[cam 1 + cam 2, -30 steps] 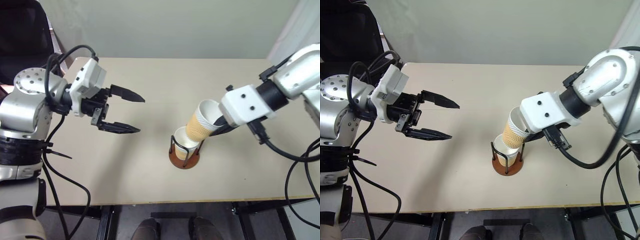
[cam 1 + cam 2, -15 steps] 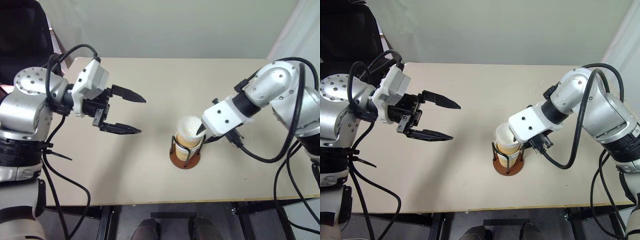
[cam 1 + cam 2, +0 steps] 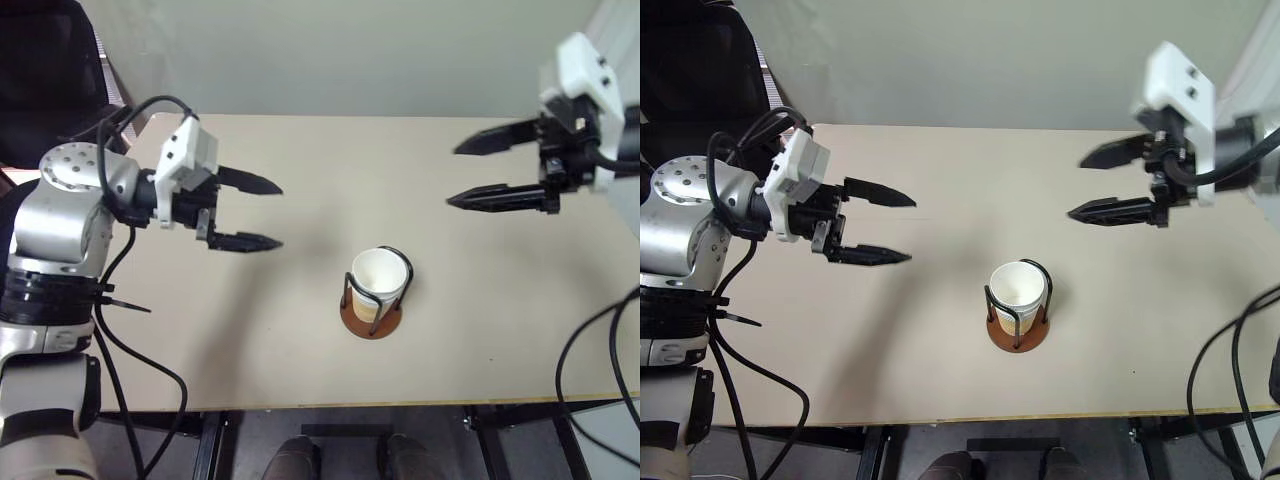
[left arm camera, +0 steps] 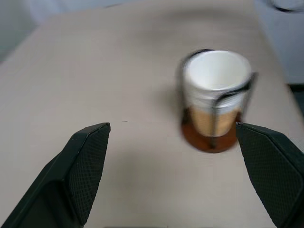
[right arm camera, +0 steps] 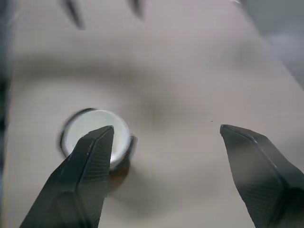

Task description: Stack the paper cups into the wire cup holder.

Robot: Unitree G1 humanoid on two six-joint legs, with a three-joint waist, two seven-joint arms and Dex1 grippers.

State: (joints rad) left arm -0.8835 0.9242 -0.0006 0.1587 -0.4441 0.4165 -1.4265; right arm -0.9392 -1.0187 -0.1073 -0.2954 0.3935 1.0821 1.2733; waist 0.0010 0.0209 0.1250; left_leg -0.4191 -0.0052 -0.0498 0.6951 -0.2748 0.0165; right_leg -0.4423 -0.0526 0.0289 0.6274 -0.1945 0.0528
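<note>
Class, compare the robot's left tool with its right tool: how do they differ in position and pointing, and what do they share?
The left tool hovers over the table's left part, pointing right; the right tool hovers over the right part, pointing left. The left tool is nearer the wire cup holder than the right tool. Both are open, empty, with black fingers.

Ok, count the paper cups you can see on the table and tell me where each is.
1 cup top shows: the paper cups sit nested in the wire cup holder; cups beneath may be hidden.

Pale beige worktop [image 3: 300, 350] set against a plain light wall [image 3: 350, 55]; dark chair [image 3: 45, 70] off its far left corner; grey floor [image 3: 330, 440] under the near edge.
</note>
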